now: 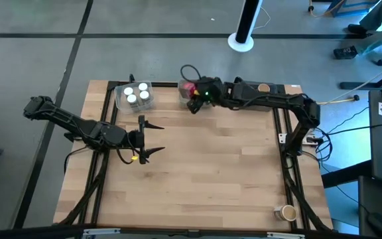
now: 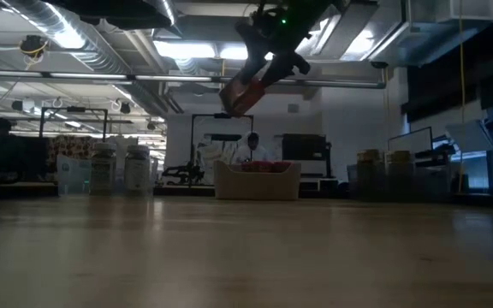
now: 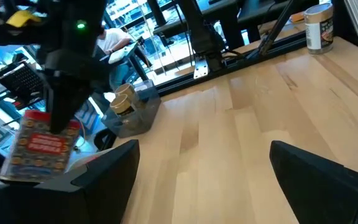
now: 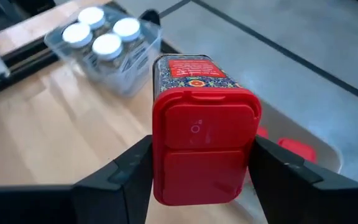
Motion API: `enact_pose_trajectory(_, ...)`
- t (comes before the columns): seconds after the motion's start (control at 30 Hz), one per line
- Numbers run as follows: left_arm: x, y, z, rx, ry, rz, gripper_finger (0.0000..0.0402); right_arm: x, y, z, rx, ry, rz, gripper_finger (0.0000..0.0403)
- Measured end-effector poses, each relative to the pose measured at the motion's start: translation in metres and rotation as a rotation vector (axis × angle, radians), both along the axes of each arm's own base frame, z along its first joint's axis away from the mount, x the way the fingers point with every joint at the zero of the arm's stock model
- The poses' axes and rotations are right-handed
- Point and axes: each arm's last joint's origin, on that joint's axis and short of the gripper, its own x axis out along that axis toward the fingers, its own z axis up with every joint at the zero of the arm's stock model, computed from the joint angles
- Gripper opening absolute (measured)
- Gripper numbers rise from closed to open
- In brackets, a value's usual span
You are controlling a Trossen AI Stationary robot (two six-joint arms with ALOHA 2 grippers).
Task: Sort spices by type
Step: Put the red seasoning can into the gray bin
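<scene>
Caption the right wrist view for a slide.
Right end effector grips a red spice packet above its tray.

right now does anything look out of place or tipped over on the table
One thing: a lone tan-brown jar stands by the table's near right edge, far from the trays at the back. The white-capped jars sit upright in their tray. The right gripper holds a red packet above the middle tray. Nothing looks spilled.

Right gripper (image 4: 201, 163) raised at table's far edge, jaws clamped, left gripper (image 1: 150, 138) mid-table, jaws spread
</scene>
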Motion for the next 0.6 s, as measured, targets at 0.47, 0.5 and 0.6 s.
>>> enact_pose_trajectory(0.47, 0.000, 0.000, 0.000, 0.014, 0.001, -0.003, 0.0347, 0.009, -0.043, 0.041, 0.016, -0.100, -0.027, 0.0223)
enact_pose_trajectory(0.5, 0.000, 0.000, 0.000, 0.014, 0.002, -0.003, 0.0347, 0.012, -0.045, 0.045, 0.027, -0.105, -0.020, 0.0223)
enact_pose_trajectory(0.6, 0.000, 0.000, 0.000, 0.015, 0.002, -0.004, 0.0347, 0.020, -0.054, 0.049, 0.061, -0.110, -0.018, 0.0223)
